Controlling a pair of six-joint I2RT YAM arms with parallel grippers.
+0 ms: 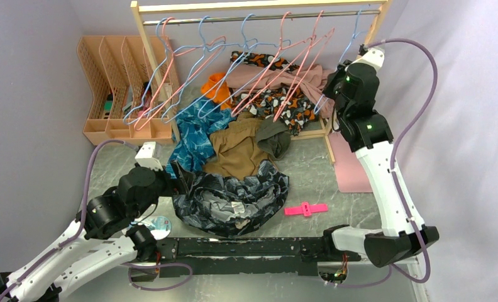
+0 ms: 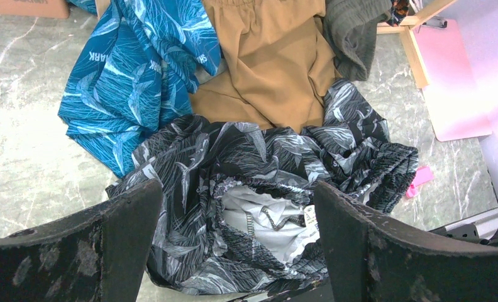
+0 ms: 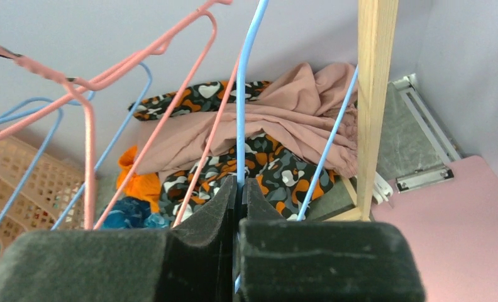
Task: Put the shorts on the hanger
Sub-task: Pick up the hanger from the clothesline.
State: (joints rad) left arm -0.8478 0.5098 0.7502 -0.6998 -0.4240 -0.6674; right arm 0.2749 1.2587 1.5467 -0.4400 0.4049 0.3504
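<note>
While the shorts (image 2: 253, 151) lie in a crumpled heap on the table (image 2: 20, 157), no part of them is on any hanger, so by my judgement the task is near its start. One hanger has been gripped, but it is not yet off the rail, and the threading and hanging are all left to do.

The left hand (image 2: 237, 189) is spread wide and holds nothing. It hovers over the heap, which sits just ahead of it and between its two fingers; I cannot tell whether a fingertip touches the cloth. Beyond the hand to its left lies a teal-blue garment (image 2: 133, 69), and straight beyond it a brown garment (image 2: 271, 69) that the heap overlaps at its far edge.

The shorts are dark navy-black with a pale grey leaf print. They are bunched and folded on themselves, the waistband gaping toward the hand so that the pale lining and a small tag show inside.

The right hand (image 3: 240, 189) is up at the rail (image 1: 259, 16), its fingers pressed together on the thin light-blue wire of the hanger (image 3: 241, 113), which rises straight out of the grip. Pink hangers (image 3: 89, 126) hang to this hand's left, and a wooden post (image 3: 372, 94) stands close on its right.
</note>
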